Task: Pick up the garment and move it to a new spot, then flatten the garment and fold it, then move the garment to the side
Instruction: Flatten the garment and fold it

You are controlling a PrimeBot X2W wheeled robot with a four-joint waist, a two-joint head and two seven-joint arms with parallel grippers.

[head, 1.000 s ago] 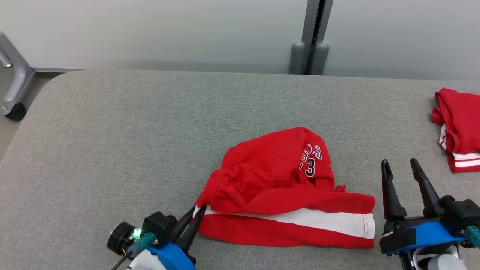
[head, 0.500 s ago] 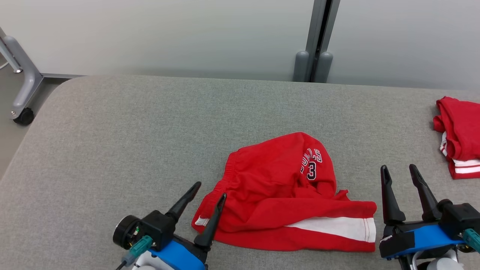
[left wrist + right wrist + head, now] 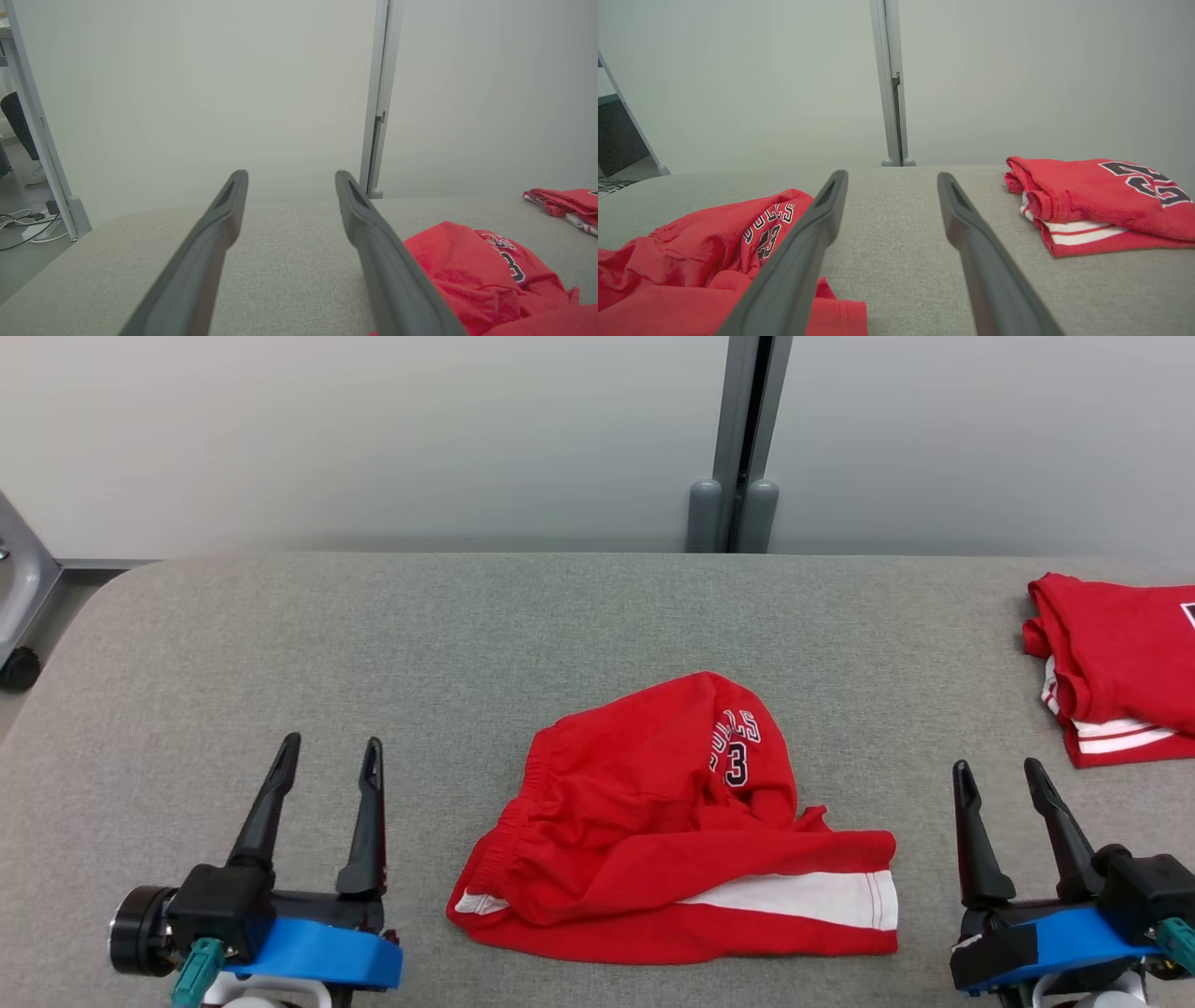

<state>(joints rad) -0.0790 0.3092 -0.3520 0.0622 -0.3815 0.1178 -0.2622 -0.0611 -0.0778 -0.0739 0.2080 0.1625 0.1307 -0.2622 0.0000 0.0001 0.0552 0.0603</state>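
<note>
Between your grippers on the table (image 3: 373,635), crumpled shorts (image 3: 672,831) lie, long axis nine-to-three o'clock. Your left gripper (image 3: 332,742) flanks at nine, right gripper (image 3: 997,766) at three: both spread, empty, equally near.

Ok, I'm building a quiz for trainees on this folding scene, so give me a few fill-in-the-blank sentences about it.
The left gripper and the right gripper both stand ____, holding nothing.
The crumpled red shorts with a white stripe lie ____ them on the grey fabric table.
The folded red garment lies on the robot's ____ of the shorts.
Missing words: open; between; right.
</note>
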